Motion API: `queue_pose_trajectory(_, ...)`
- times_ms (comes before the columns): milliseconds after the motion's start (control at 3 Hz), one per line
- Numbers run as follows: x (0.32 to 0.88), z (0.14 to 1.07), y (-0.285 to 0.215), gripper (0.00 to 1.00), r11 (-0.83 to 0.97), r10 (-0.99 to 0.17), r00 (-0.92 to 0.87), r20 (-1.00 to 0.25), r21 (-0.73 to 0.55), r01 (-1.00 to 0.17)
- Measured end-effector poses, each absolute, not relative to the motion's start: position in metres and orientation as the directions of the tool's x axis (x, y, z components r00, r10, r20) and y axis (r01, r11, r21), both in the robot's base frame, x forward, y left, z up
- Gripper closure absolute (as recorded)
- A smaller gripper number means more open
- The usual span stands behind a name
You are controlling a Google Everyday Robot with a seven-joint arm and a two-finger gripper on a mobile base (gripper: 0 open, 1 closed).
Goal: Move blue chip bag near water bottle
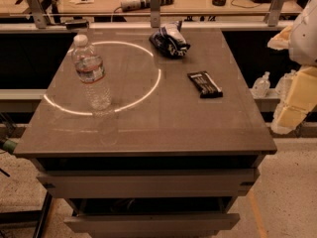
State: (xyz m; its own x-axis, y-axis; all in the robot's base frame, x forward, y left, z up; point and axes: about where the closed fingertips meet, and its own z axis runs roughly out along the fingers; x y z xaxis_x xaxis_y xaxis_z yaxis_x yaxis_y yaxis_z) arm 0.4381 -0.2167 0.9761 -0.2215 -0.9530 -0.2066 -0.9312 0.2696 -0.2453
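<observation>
Most of the robot is cut off at the right edge. All I can see is a white rounded shell high up and, below it, pale yellow blocky parts that I take for the gripper (292, 108). It hangs off the right side of the table (173, 128), lower than the white shell and well above the level of the tabletop, touching nothing on it. The jaws are wide open. Nothing is visibly held in them.

The blue chip bag (170, 38) lies crumpled near the far edge of the table, a little right of centre, with its white markings showing. It sits just outside a bright ring of light (157, 78) reflected on the surface. The water bottle (91, 73) stands upright on the left side, its base on the ring's near arc, well apart from the bag. A flat black packet (204, 84) with white stripes lies toward the right edge, between the bag and the gripper.

Two small clear pump bottles (261, 85) stand beyond the table's right side, the farther one partly hidden by the yellow parts. Below the tabletop, the drawers (148, 182) hang slightly open, their insides too dark to read. The desk behind is cluttered and cut off at the top.
</observation>
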Motion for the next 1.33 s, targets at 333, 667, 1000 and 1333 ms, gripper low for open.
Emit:
queue_pose_trajectory(333,0.438,0.976,-0.217,0.0,0.27,-0.953,-0.222,-0.207,-0.245,-0.931)
queue_pose_trajectory(667,0.444,0.984,-0.219,0.0,0.32,-0.933,-0.251,-0.257,-0.276,-0.906)
queue_pose_trajectory(1000,0.462,0.997,-0.222,0.0,0.396,-0.89,-0.275,-0.365,-0.317,-0.862)
queue_pose_trajectory(1333,0.501,1.006,-0.224,0.0,0.522,-0.779,-0.3,-0.55,-0.305,-0.796)
